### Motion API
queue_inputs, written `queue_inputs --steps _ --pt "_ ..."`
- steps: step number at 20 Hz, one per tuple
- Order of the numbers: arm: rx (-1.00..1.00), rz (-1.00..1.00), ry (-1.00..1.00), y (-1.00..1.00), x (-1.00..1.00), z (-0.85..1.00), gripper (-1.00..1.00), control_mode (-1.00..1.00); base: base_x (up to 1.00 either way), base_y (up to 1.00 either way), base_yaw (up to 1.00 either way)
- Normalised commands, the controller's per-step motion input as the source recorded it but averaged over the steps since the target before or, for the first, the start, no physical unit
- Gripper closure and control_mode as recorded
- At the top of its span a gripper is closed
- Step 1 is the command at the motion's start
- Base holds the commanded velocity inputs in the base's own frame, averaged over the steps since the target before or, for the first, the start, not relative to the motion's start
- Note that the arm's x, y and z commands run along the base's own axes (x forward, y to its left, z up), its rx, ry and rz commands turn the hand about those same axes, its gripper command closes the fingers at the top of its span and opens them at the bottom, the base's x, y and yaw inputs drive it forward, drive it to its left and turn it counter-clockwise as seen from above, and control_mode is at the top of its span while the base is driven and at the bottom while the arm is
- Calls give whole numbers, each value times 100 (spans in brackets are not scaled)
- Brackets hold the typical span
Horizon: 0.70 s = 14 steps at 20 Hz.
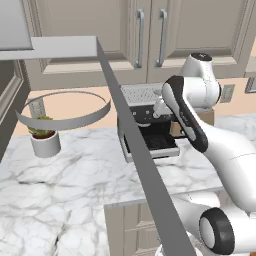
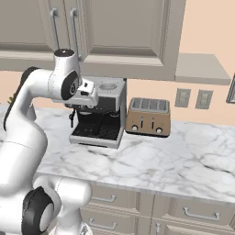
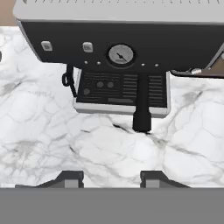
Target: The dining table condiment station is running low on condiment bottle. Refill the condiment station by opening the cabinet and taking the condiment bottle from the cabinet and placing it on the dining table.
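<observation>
The cabinet [image 1: 150, 35] [image 2: 64, 27] hangs on the wall above the counter. Both panelled doors are closed, and their two silver bar handles [image 1: 140, 37] sit side by side at the middle. The condiment bottle is hidden, and the dining table is out of view. My gripper [image 3: 111, 177] hovers over the marble counter in front of an espresso machine [image 3: 120, 65], well below the cabinet doors. It is open, its two dark fingertips [image 3: 70, 178] stand apart, and only bare marble lies between them. In the right base view my hand [image 2: 87, 93] sits at the machine's upper left.
The black and silver espresso machine [image 1: 145, 125] [image 2: 101, 114] stands on the marble counter [image 2: 160, 160] under the cabinet. A brown toaster [image 2: 148, 117] is to its right, a potted plant [image 1: 44, 137] to its left. Beige drawers [image 2: 193, 211] run below.
</observation>
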Motion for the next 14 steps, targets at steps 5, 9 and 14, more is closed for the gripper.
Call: queue_inputs --steps 5,9,14 --pt "-10 4 -46 12 -67 15 -100 -100 0 0 0" --pt "-15 1 -84 24 -63 53 -100 -100 0 0 0" --pt "-3 0 -77 10 0 83 -100 -100 0 0 0"
